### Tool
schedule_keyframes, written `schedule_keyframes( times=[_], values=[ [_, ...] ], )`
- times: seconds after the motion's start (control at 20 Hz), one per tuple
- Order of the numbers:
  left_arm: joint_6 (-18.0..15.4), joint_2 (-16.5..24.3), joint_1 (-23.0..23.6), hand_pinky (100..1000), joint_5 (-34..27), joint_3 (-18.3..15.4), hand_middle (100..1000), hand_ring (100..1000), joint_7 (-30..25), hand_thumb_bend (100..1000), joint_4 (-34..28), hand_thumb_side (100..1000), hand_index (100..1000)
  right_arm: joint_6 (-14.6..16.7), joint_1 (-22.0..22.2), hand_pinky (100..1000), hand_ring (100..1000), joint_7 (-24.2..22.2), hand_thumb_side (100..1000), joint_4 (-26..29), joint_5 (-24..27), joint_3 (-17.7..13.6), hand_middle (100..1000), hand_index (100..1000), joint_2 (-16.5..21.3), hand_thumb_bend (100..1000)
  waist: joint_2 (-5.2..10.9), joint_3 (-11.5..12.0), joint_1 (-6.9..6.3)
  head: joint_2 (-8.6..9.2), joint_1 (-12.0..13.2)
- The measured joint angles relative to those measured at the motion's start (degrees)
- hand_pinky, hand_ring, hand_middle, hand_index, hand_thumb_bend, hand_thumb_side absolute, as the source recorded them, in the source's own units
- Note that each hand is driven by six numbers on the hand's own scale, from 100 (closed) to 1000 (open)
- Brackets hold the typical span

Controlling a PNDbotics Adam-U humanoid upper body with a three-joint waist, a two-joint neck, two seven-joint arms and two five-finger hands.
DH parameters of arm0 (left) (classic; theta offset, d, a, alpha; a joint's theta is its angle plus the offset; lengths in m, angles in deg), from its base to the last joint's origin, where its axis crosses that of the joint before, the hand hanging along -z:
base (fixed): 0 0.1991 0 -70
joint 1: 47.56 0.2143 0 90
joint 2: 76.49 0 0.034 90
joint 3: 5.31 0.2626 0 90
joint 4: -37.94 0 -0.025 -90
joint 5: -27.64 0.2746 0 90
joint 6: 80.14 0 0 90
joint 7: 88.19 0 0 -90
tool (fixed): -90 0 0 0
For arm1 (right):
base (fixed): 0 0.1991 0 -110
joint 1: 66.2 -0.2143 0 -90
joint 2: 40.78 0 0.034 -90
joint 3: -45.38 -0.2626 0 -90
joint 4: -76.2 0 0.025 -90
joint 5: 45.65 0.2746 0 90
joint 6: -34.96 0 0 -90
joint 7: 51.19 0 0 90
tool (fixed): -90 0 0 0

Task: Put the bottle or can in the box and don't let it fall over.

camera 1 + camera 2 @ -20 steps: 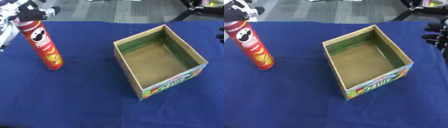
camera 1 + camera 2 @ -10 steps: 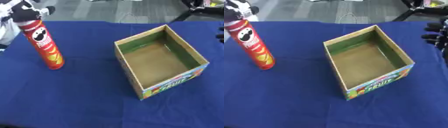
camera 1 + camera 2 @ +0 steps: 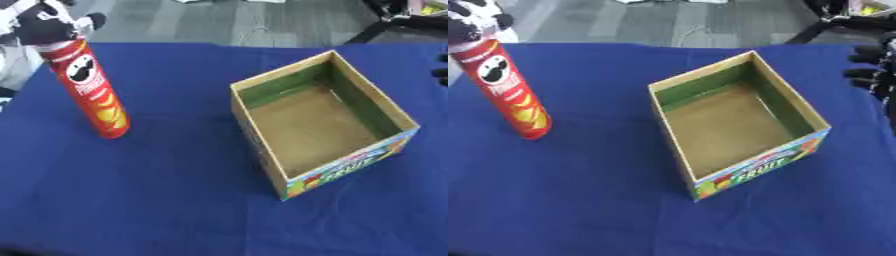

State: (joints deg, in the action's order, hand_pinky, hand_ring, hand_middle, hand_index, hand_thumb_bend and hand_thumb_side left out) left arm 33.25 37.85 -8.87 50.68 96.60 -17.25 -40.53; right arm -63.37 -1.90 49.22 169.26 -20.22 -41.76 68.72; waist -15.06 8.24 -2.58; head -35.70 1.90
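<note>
Standing red can point(image 3: 92, 90) beside open box point(image 3: 319, 122)

A red can point(image 3: 92, 91) with yellow print and a black-and-white face logo is seen at nine o'clock. A brown box point(image 3: 737, 120), green-lined inside with a multicoloured front, is set on a dark blue cloth point(image 3: 166, 200).

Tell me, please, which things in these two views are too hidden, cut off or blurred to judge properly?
- The red can's top, both views: covered by the left hand, so its lid cannot be seen.
- Left hand: blurred, and partly cut by the frame edge in the right eye view.
- Right hand: cut off by the right edge; only fingers show.
- The box's near inner wall: hidden by its own rim.
</note>
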Motion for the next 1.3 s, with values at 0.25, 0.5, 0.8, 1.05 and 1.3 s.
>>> schedule_keyframes(
  times=[0.25, 0.5, 0.8, 1.05, 1.3],
  values=[
    [-0.19, 0.00, 0.02, 845, 0.22, 0.01, 936, 897, -0.68, 491, 0.45, 750, 878, 0.00, 0.00, 879, 761, 0.00, 977, 0.00, 0.00, 0.00, 767, 806, 0.00, 100, 0.00, -0.09, 0.16, 0.02, 0.00],
    [-0.17, 0.00, 0.20, 848, 0.79, 0.02, 936, 898, -1.30, 493, 0.78, 751, 878, 0.01, 0.01, 879, 761, 0.01, 978, 0.00, 0.00, 0.00, 767, 806, 0.00, 100, 0.00, -0.12, 0.12, 0.02, 0.00],
    [-0.24, 0.00, 0.42, 796, 1.05, 0.05, 937, 890, -2.02, 480, 0.79, 738, 877, 0.01, 0.01, 879, 761, 0.01, 979, 0.00, 0.00, 0.00, 767, 806, 0.00, 100, 0.00, -0.11, 0.13, 0.03, 0.00],
    [-0.25, 0.00, 0.40, 723, 1.05, 0.11, 938, 871, -2.03, 469, 0.85, 690, 875, 0.01, 0.01, 879, 761, 0.01, 978, 0.01, 0.00, 0.00, 768, 806, 0.00, 100, 0.00, -0.15, 0.25, 0.04, 0.01],
    [-0.12, -0.03, 0.32, 679, 1.15, 0.24, 935, 849, -2.31, 466, 1.29, 647, 871, 0.01, 0.01, 879, 762, 0.01, 978, 0.01, 0.00, 0.00, 768, 806, 0.00, 100, 0.00, -0.25, 0.26, 0.07, 0.06]
  ],
)
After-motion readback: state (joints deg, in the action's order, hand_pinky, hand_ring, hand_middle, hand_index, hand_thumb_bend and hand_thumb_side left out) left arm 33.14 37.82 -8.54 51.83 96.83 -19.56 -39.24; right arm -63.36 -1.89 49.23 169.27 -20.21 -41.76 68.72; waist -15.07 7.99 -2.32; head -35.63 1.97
